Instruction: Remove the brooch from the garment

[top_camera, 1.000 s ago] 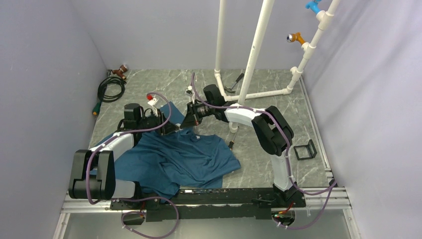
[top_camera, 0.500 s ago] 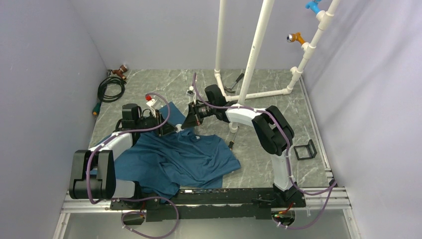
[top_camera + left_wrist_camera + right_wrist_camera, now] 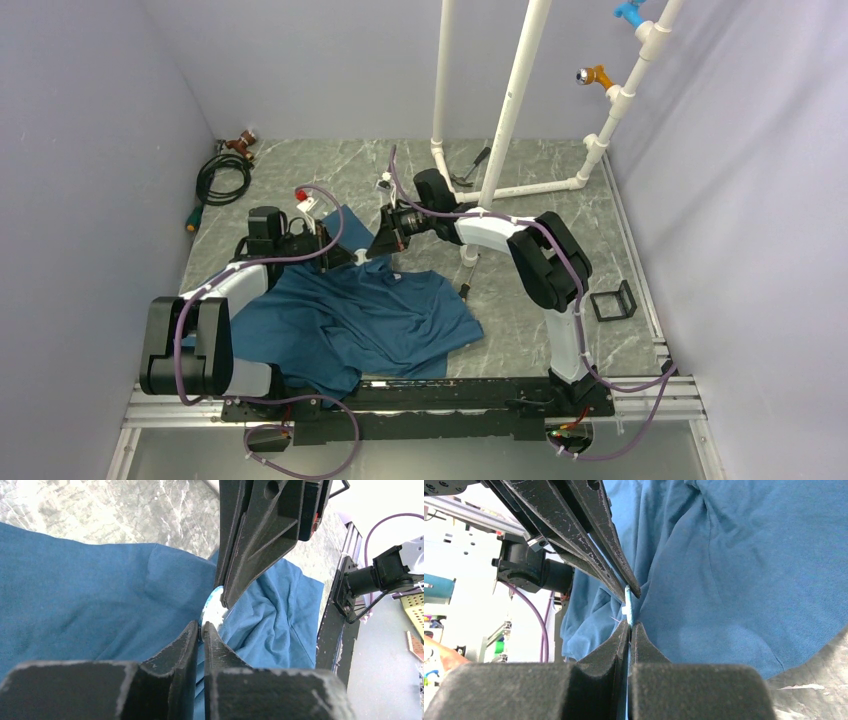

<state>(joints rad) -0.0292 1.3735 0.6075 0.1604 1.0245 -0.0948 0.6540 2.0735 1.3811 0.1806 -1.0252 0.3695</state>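
The garment point(image 3: 350, 315) is a dark teal-blue T-shirt lying crumpled on the table's near left; it also shows in the left wrist view point(image 3: 90, 595) and the right wrist view point(image 3: 744, 565). The brooch point(image 3: 216, 609) is a small whitish disc held up between the two grippers, seen edge-on in the right wrist view point(image 3: 627, 602). My left gripper point(image 3: 201, 626) is shut on the brooch's near rim. My right gripper point(image 3: 629, 625) is shut on the brooch's opposite rim. The two grippers meet tip to tip point(image 3: 360, 255).
White pipe frame point(image 3: 510, 120) stands at the back, behind the right arm. A coiled black cable point(image 3: 222, 178) lies at the back left. A small black frame point(image 3: 612, 300) lies at the right. A small red-and-white part is mounted on the left gripper.
The left gripper has closed on the brooch and the right gripper stays shut on it; the arms have shifted only very slightly.
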